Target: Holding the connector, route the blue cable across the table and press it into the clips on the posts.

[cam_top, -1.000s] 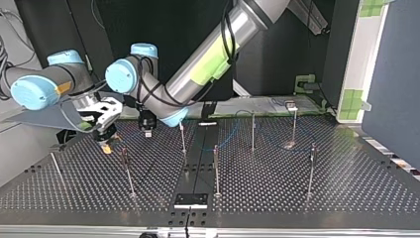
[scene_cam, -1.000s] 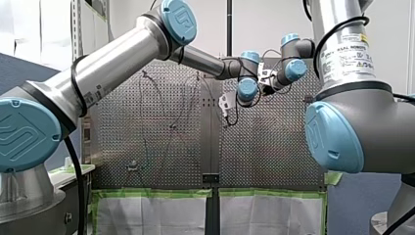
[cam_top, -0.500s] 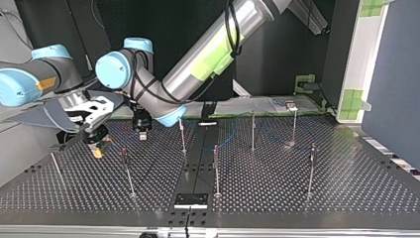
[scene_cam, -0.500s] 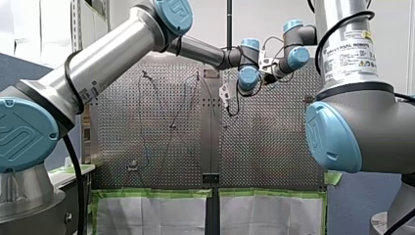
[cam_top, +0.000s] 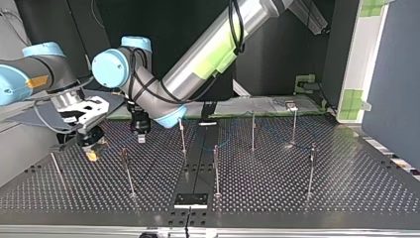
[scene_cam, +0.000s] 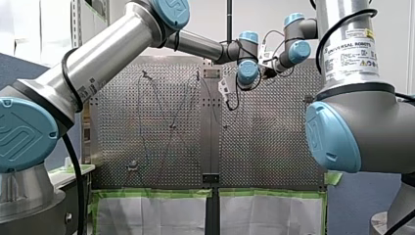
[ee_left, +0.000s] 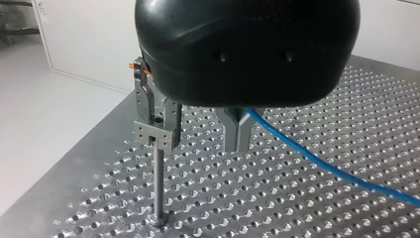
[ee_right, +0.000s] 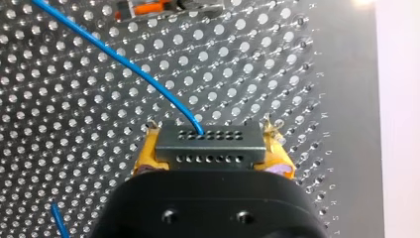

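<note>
At the top view's left, my right gripper (cam_top: 92, 153) hangs low over the perforated table (cam_top: 346, 188). Its yellow pads (ee_right: 146, 153) are clamped on the two ends of the connector (ee_right: 208, 147), a flat grey block with two rows of small holes along its face. The blue cable (ee_right: 124, 57) leaves one hole of the upper row and runs off ahead of the gripper as a thin, gently bowed line over the plate. A short second piece of blue shows beside the gripper's body. Just to the right in the top view, my left gripper (cam_top: 140, 138) points down near the right one but apart from it. In its wrist view the metal fingers (ee_left: 231, 130) are drawn close together, and the cable comes out from between them and trails away over the holes. Beside them stands a thin post (ee_left: 158, 186) with a grey clip (ee_left: 154, 133) at its top. Further right the other posts (cam_top: 216, 171) rise well apart, with the cable a faint blue line among them. The table is dull metal with regular holes, a dark strip (cam_top: 198, 153) down its middle and a small black plate (cam_top: 190, 200) at the near edge. At the right stands a white panel (cam_top: 364, 54) with green tape (cam_top: 352, 99).
</note>
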